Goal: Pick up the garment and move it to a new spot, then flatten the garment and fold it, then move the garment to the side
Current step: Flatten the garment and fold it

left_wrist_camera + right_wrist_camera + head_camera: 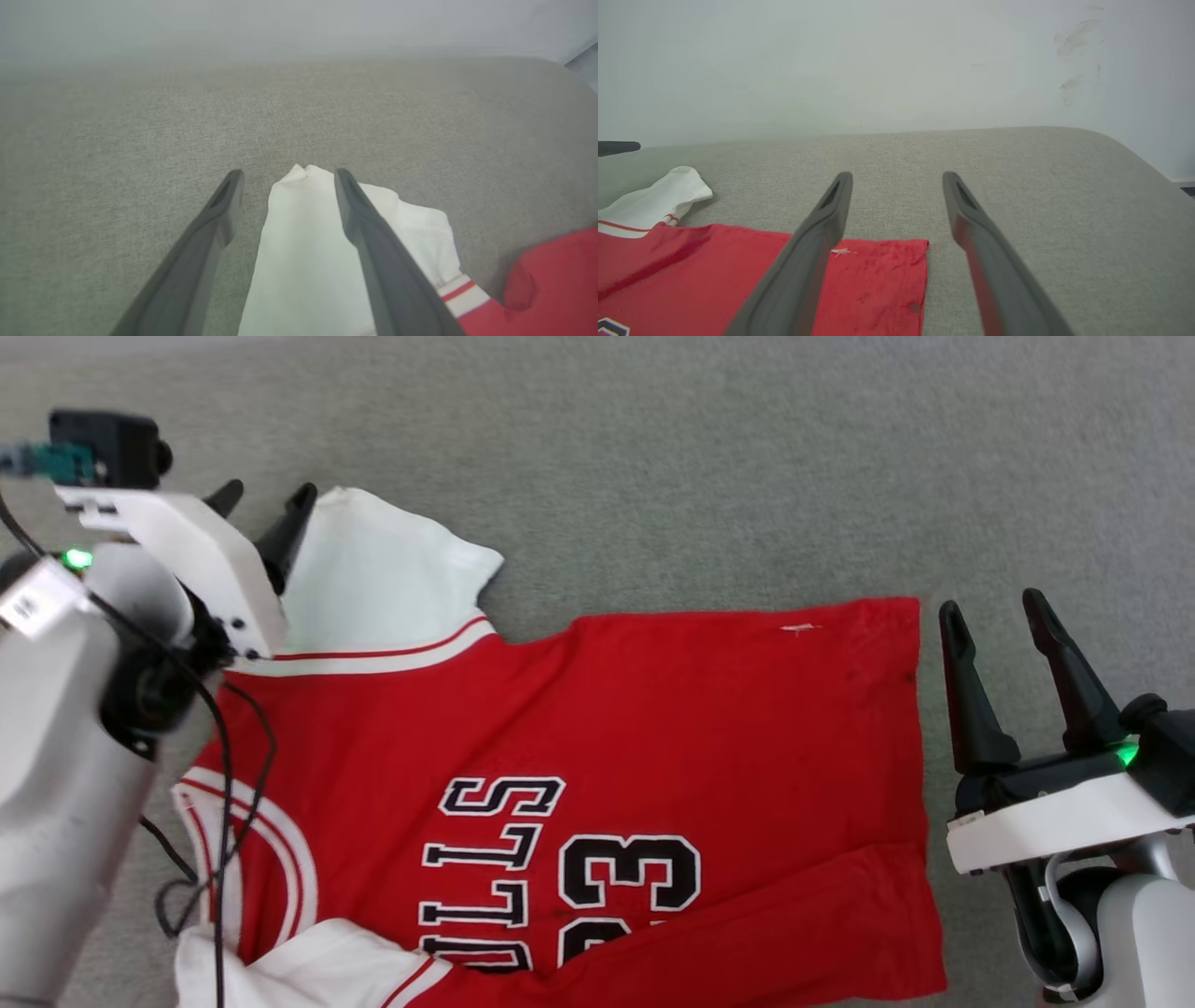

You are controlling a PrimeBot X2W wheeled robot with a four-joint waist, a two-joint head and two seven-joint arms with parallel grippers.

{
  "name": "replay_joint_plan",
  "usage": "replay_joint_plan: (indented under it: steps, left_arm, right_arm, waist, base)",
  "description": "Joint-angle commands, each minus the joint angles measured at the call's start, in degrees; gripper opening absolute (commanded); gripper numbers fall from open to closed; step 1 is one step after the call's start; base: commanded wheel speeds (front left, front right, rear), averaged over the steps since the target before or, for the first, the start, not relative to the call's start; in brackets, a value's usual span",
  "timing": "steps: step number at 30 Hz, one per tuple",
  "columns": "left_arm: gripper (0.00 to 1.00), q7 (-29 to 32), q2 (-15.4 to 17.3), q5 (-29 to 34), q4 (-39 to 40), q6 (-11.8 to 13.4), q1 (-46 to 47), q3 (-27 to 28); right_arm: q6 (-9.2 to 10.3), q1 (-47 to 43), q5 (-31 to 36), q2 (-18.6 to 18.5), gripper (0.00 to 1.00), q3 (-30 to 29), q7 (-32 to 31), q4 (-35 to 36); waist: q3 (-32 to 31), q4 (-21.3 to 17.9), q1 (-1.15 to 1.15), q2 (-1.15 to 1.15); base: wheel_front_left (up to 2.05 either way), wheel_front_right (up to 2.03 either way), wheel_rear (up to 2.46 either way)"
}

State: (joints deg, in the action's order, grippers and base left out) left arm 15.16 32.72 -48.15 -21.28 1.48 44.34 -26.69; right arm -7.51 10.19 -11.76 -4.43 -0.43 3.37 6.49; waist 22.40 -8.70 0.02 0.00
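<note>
At about 10 o'clock in the head view, the left end effector (270, 490) is wide open and holds nothing, with its fingers over the tip of a white sleeve (373, 569). That sleeve belongs to the garment (700, 709), red with dark numbers, which lies spread out on the grey cloth surface (700, 457) from the middle down to 6 o'clock. At 3 o'clock the right end effector (992, 604) is wide open and empty too, just beside the garment's straight red edge.
</note>
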Motion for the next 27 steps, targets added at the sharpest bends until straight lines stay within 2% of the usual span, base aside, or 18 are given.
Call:
replay_joint_plan:
  steps: [1,7,11,15,16,17,18,22,27]
  left_arm:
    - [1.0,2.8,0.9,-0.7,-0.9,-0.6,2.1,-0.2]
    - [1.0,19.2,4.4,-3.6,-4.3,-1.4,7.7,-2.2]
    - [1.0,28.7,6.5,-4.5,-6.0,-0.4,8.5,-4.2]
    - [1.0,37.4,6.7,-6.3,-7.1,1.7,6.5,-6.3]
    - [0.5,38.3,6.6,-6.5,-7.0,2.1,5.9,-6.6]
    - [0.11,38.7,6.2,-6.9,-6.8,2.4,5.5,-6.7]
    - [0.0,39.1,5.9,-7.1,-6.6,2.7,5.0,-6.6]
    - [0.0,37.1,5.0,-7.5,-5.8,3.3,4.2,-6.1]
    - [0.0,34.3,4.5,-7.3,-5.2,2.9,5.1,-5.3]
  right_arm:
    - [0.05,1.0,-0.4,0.5,1.0,0.2,0.6,-0.6]
    - [0.05,1.8,-1.8,1.2,1.0,0.8,2.4,-3.2]
    - [0.05,2.4,-2.4,1.4,1.0,1.2,3.2,-4.8]
    - [0.05,3.0,-3.2,1.5,1.0,0.6,3.6,-6.2]
    - [0.05,3.2,-3.5,1.6,1.0,0.5,3.5,-6.5]
    - [0.05,3.3,-3.7,1.6,1.0,0.4,3.4,-6.9]
    - [0.05,3.3,-4.0,1.6,1.0,0.3,3.2,-7.4]
    - [0.06,4.2,-6.1,1.6,1.0,0.1,1.9,-9.1]
    - [0.06,6.2,-10.4,-1.4,1.0,-0.4,-4.4,-13.1]
  waist:
    - [3.0,-2.8,-0.02,0.0]
    - [5.3,-5.3,-0.02,0.0]
    - [6.5,-6.5,-0.02,0.0]
    - [7.1,-7.1,-0.02,0.0]
    - [7.3,-7.2,-0.02,0.0]
    - [7.4,-7.3,-0.02,0.0]
    - [7.5,-7.3,-0.02,0.0]
    - [7.1,-7.2,-0.02,0.0]
    - [4.9,-6.1,-0.02,0.0]
  base:
    - [0.0,0.0,0.0]
    - [0.0,0.0,0.0]
    - [0.0,0.0,0.0]
    - [0.0,0.0,0.0]
    - [0.0,0.0,0.0]
    - [0.0,0.0,0.0]
    - [0.0,0.0,0.0]
    - [0.0,0.0,0.0]
    - [0.0,0.0,0.0]
